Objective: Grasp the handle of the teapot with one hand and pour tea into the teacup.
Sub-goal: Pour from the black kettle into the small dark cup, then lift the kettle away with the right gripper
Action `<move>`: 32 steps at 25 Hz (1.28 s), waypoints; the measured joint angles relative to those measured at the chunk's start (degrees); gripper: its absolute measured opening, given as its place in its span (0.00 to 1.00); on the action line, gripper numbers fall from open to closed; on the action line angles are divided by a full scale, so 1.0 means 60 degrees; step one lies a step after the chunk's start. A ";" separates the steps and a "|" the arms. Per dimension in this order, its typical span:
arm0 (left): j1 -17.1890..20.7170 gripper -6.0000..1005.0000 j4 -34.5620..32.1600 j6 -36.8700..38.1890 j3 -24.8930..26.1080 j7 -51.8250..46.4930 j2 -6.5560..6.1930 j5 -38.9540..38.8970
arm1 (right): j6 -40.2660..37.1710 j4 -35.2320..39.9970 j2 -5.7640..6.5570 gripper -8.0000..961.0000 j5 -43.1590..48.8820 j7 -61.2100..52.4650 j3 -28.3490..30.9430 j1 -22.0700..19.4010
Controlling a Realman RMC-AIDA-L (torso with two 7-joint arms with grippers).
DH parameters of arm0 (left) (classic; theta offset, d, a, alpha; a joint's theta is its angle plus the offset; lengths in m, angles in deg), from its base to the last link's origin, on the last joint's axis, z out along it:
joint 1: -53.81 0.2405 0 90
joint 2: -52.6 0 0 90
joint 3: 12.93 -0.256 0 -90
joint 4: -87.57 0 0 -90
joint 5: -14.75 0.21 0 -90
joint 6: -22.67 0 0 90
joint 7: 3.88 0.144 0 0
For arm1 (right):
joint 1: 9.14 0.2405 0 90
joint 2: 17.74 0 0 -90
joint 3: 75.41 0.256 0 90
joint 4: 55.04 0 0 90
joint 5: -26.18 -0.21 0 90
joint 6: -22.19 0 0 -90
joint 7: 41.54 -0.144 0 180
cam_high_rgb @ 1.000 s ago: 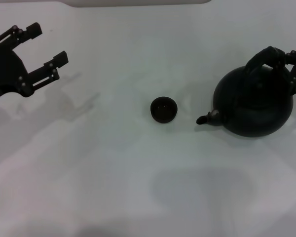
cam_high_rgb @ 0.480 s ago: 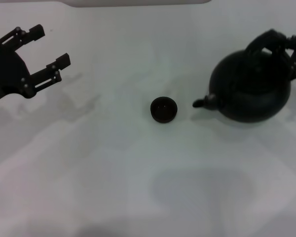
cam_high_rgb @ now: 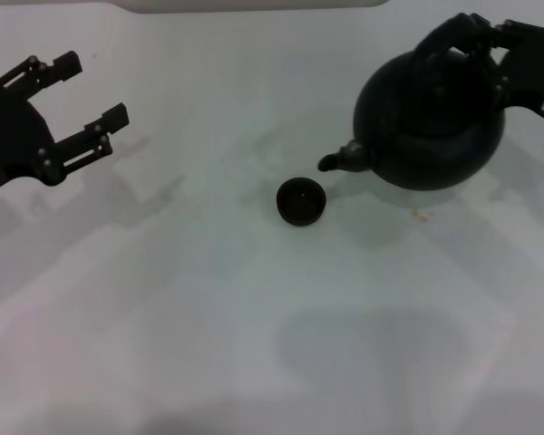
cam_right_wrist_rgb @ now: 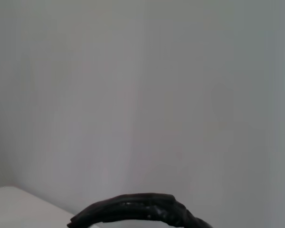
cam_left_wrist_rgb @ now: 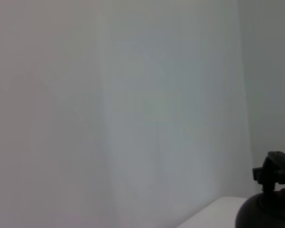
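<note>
The round matte-black teapot (cam_high_rgb: 432, 118) hangs lifted above the table at the right. Its short spout (cam_high_rgb: 337, 160) points left and down, close above and right of the teacup. My right gripper (cam_high_rgb: 490, 38) is shut on the arched black handle (cam_high_rgb: 449, 36) at the top. The handle also shows in the right wrist view (cam_right_wrist_rgb: 137, 210). The small black handleless teacup (cam_high_rgb: 301, 200) stands at the table's middle. My left gripper (cam_high_rgb: 83, 91) is open and empty at the far left, well away from the cup. The teapot's top shows far off in the left wrist view (cam_left_wrist_rgb: 270, 199).
A white table (cam_high_rgb: 208, 317) fills the head view. A small brownish speck (cam_high_rgb: 417, 215) lies on it below the teapot. A pale object edge (cam_high_rgb: 254, 4) runs along the table's far side.
My right gripper has lifted the teapot and carried it left toward the teacup, so the spout now sits near the cup's rim. The left arm has barely moved.
</note>
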 joint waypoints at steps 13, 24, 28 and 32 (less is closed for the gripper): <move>-0.0051 0.77 0.0128 -0.0001 0.0000 -0.0006 -0.0007 0.0013 | 0.1833 0.1568 -0.0050 0.15 -0.0238 0.1024 -0.1449 -0.0558; -0.0077 0.77 0.0218 -0.0073 0.0000 -0.0006 -0.0025 0.0034 | 0.3288 0.2523 -0.0045 0.15 -0.0254 0.1555 -0.2186 -0.0800; -0.0079 0.77 0.0221 -0.0093 0.0000 -0.0006 -0.0025 0.0034 | 0.3578 0.2891 -0.0041 0.15 -0.0253 0.1772 -0.2331 -0.1036; -0.0088 0.77 0.0220 -0.0125 0.0008 0.0001 -0.0025 0.0034 | 0.3615 0.3108 -0.0039 0.15 -0.0253 0.1832 -0.2381 -0.1187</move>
